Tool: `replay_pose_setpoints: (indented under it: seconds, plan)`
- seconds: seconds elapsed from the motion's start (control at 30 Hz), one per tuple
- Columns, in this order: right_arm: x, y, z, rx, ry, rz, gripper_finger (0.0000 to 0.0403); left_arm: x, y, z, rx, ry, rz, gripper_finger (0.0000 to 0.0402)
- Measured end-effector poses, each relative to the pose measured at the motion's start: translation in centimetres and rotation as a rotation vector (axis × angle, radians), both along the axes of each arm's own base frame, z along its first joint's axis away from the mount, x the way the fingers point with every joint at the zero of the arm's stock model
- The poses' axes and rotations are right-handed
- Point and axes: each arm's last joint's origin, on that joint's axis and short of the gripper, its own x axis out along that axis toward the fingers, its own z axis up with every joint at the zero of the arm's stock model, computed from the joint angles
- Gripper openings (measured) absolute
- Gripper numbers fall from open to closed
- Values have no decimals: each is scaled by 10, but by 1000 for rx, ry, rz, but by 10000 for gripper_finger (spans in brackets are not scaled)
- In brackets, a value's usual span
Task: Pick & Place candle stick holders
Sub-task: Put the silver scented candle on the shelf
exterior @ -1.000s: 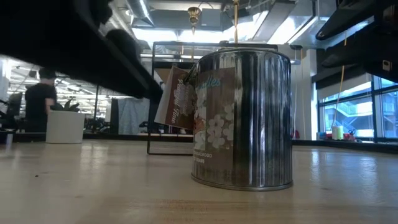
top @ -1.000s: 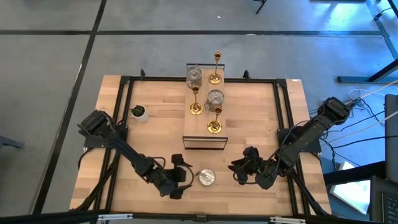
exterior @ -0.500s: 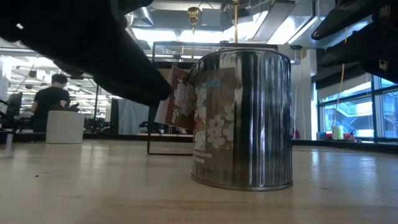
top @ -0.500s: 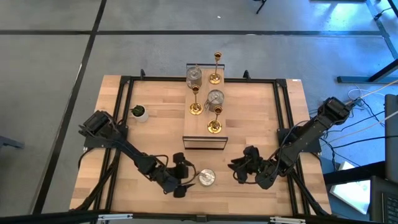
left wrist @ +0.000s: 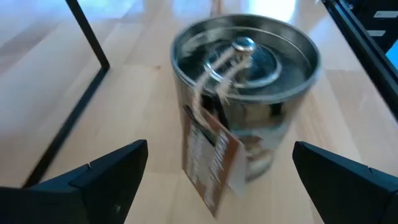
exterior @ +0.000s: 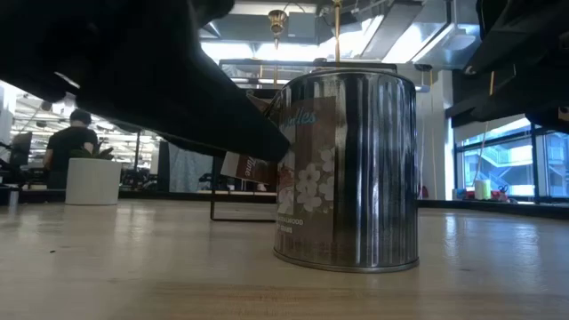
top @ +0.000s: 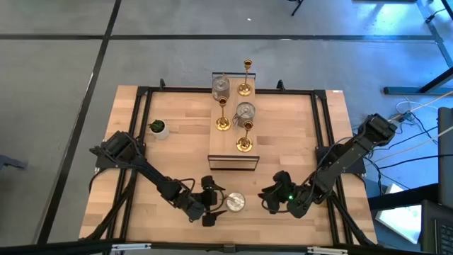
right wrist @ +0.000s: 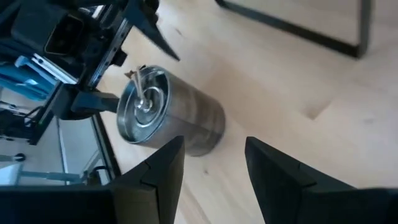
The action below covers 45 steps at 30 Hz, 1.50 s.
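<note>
Standing alone near the front edge of the table, the squat silver holder with its paper tag is now framed between the fingers of the left gripper, which has slid in from the left over the last second until it sits just beside the holder. That puts a grasp within reach, though no contact shows yet: the jaws are spread wide and empty. The right gripper waits nearby, part open, holding nothing. Other holders, gold and silver, stand on the rack farther back.
</note>
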Motion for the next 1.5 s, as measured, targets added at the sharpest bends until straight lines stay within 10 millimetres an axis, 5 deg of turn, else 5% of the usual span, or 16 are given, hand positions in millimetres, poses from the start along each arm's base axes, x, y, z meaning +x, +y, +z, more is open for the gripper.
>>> replay_pose_setpoints:
  seconds: [0.4,0.77,1.2,1.5]
  plan:
    - [24,7,-24,55,-55,-34,175,22,22,8,8,-26,-102,400]
    - [42,4,-21,42,-44,19,175,37,30,19,1,-48,-142,400]
    - [46,3,-18,36,-56,33,175,41,25,6,-27,-23,-163,400]
    - [47,4,-18,62,-50,57,174,66,11,0,-13,-37,-211,400]
